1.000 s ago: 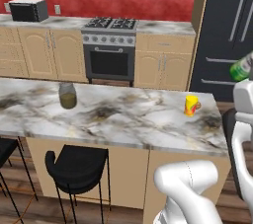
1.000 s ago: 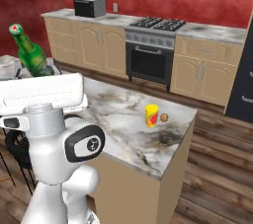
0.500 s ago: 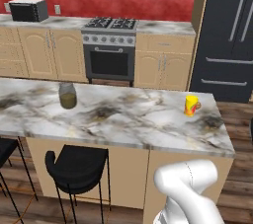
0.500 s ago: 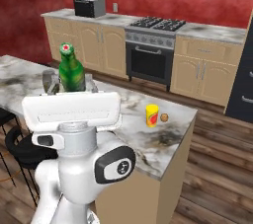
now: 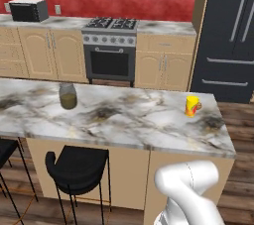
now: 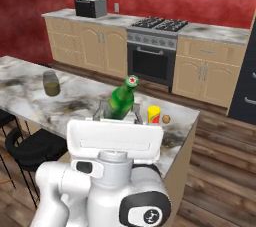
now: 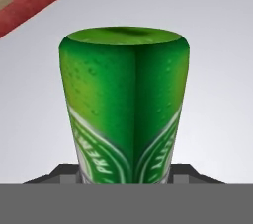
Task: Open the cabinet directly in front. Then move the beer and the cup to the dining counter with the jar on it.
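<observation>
A green beer bottle (image 6: 120,103) rides tilted in the grip of the robot's two-finger gripper (image 6: 118,117), its red-starred cap leaning up and to the right above the arm's white wrist in the right base view, with the dining counter (image 6: 75,108) behind it. Seen from the hand view, the bottle (image 7: 124,104) stands close before the lens, its green body and white-lettered label wedged between the two dark finger tips (image 7: 64,173) at the bottom edge; the jaws are pinching the bottle from either side. The small yellow cup (image 5: 192,106) with its red-orange mark stands upright on the marble top of the dining counter (image 5: 124,120) near the right-hand end, and in the right base view the same cup (image 6: 154,114) appears just to the right of the held bottle, with a small brown ball-like item (image 6: 166,118) lying beside it on the marble. The clear glass jar (image 5: 68,95) with a grey lid and olive-brown contents stands toward the left of the island, well apart from the cup. Black stools (image 5: 77,167) are tucked beneath the counter's near edge. Beyond the island, against the red wall, are a steel range (image 5: 109,48), tan lower cabinets (image 5: 161,60), a microwave (image 5: 29,10) and a dark refrigerator (image 5: 228,35).
</observation>
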Tool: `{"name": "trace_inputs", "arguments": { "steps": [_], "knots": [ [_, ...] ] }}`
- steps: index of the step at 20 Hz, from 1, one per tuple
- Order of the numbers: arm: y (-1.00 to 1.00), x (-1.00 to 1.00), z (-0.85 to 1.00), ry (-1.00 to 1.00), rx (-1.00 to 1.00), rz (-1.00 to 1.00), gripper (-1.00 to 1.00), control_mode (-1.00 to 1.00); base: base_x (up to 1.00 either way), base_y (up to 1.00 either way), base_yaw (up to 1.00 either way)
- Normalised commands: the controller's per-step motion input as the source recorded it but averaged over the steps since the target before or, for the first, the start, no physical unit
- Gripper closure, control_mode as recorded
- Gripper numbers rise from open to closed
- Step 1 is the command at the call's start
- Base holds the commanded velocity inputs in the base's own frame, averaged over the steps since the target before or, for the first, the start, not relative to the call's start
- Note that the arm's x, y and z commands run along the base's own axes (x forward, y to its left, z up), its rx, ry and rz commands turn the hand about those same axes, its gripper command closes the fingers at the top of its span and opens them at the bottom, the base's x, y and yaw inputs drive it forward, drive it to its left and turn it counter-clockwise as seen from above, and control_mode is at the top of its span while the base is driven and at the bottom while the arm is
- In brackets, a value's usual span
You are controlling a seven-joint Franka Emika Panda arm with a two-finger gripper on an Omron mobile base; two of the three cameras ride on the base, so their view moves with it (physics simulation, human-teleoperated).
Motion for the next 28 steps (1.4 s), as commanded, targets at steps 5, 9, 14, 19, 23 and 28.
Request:
{"name": "trace_inputs", "arguments": {
  "steps": [5,9,14,19,23,28],
  "knots": [
    [-0.73,-0.10,-0.38,0.21,0.00,0.01,1.00,-1.00,0.00,0.00,0.00],
    [-0.43,0.00,-0.05,0.26,-0.02,0.08,1.00,-1.00,0.00,0.00,0.00],
    [-0.10,-0.06,0.00,0.20,-0.11,0.18,1.00,-1.00,0.00,0.00,0.00],
    [-0.14,-0.31,0.00,0.02,-0.16,0.25,1.00,-1.00,0.00,0.00,0.00],
    [-0.30,-0.50,-0.04,0.00,-0.19,0.24,1.00,-1.00,0.00,0.00,0.00],
    [-0.22,-0.28,-0.04,0.13,-0.27,0.22,1.00,-1.00,0.00,0.00,0.00]
  ]
}}
